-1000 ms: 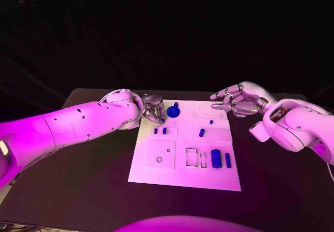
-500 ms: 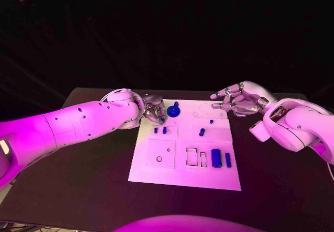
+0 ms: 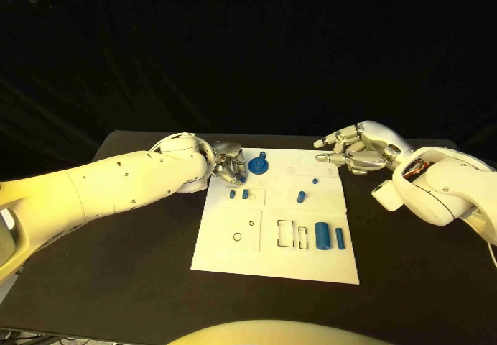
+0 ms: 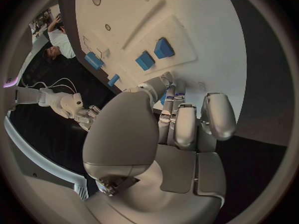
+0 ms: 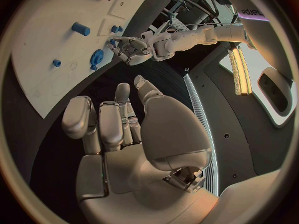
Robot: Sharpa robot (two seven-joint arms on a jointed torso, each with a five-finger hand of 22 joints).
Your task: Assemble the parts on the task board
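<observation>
Fingers of the left hand [image 3: 227, 164] were curled at the task board [image 3: 271, 251] (any hold couldn't be told); the right hand [image 3: 352, 149] was held spread, empty.

A task board [image 3: 271, 259] lies in the middle of a table [image 3: 114, 287]. Near its far edge sits a round part [image 3: 258, 167], with the left hand [image 3: 228, 167] just beside it at the board's far left corner. The right hand [image 3: 354, 149] hovers off the far right corner. Mid-board lie two small parts [image 3: 239, 194] on the left and another small part [image 3: 300, 196] to their right. Two long parts [image 3: 330, 236] lie near the right edge, closer to the robot.
</observation>
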